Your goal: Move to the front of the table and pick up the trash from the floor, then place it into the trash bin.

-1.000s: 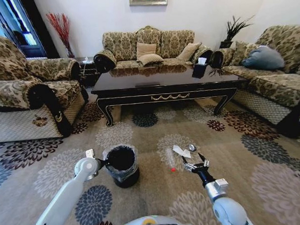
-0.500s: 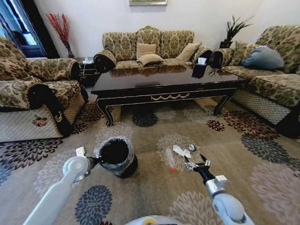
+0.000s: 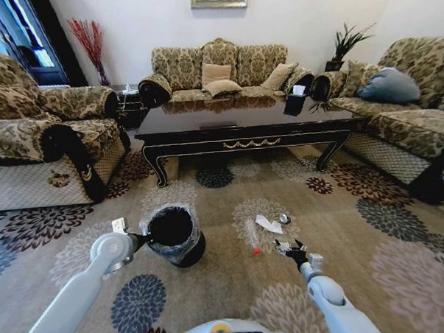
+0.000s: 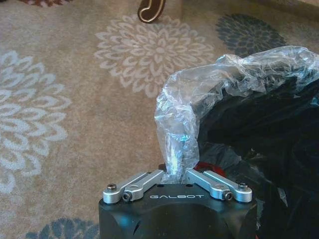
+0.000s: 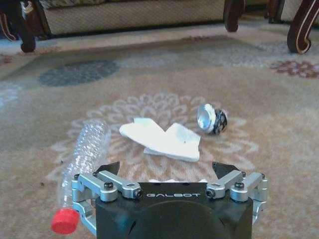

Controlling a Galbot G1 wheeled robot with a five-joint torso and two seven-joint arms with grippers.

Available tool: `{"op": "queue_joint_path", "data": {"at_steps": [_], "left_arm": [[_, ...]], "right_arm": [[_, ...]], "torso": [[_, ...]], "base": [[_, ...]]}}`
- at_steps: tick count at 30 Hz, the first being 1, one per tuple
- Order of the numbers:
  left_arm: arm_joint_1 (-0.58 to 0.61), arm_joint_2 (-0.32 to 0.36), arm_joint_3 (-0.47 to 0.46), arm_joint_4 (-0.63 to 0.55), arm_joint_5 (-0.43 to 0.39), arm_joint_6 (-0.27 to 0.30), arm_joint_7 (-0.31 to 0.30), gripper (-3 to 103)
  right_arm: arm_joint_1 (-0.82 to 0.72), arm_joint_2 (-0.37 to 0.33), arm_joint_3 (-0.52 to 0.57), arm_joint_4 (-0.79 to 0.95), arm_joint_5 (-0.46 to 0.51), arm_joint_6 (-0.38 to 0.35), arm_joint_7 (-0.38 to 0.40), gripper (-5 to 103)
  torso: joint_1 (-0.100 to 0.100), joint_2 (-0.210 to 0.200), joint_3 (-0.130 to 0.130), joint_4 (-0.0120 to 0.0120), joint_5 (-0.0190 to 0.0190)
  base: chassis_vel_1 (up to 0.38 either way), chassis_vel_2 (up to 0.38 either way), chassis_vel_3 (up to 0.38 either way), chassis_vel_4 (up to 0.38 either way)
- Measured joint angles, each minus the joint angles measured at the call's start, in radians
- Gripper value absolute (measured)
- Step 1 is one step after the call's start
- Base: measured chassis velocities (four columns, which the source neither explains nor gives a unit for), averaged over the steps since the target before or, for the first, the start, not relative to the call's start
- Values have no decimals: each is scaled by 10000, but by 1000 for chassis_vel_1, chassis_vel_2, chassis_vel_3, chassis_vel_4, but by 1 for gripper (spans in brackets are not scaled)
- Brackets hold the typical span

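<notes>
Three trash (image 5: 162, 138) scraps just beyond right gripper (image 5: 167, 172)

Beige carpet (image 3: 209, 211) with grey and maroon flower bursts, black trash bin (image 3: 173, 239) with greyish liner, white paper (image 5: 162, 139), red-capped clear bottle (image 5: 82, 164).

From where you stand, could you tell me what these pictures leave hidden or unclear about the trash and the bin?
- Inside of the trash bin: dark in the head view; the left wrist view shows black liner folds, contents unreadable.
- A white scrap under the right gripper: mostly hidden by the gripper body in the right wrist view.
- Left gripper: shut on the bin's plastic liner; its fingertips are buried in it.
- Silvery round piece: too small to identify in the head view; the right wrist view shows a crushed can.
</notes>
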Motion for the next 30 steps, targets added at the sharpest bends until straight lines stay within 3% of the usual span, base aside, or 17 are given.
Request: {"op": "queue_joint_path", "data": {"at_steps": [9,18,21,24,28,30], "left_arm": [[7,32,202,-120,-50,-5,-45,0],[-24,-74,250,-122,-50,-7,-56,0],[-24,-158,286,-105,-43,-7,-56,0],[-25,-209,317,-60,-36,-7,-57,0],[-30,-264,326,-17,-15,-7,-62,0],[-27,-269,328,-17,-11,-7,-62,0]], "right_arm": [[1247,284,-182,-2178,101,74,-86,100],[1720,262,-286,-2976,432,-90,-35,103],[1830,302,-317,-3145,739,-159,-40,90],[1881,303,-368,-3200,802,-160,-74,85],[1917,303,-459,-3191,823,-85,-108,63],[1917,304,-469,-3186,823,-76,-109,63]], "torso": [[0,0,0,1,-1],[0,0,0,0,-2],[0,1,0,0,-1],[0,0,0,0,-2],[0,1,0,1,-2],[0,0,0,0,-1]], "base": [[0,0,0,0],[0,0,0,0],[0,0,0,0],[0,0,0,0],[0,0,0,0],[0,0,0,0]]}}
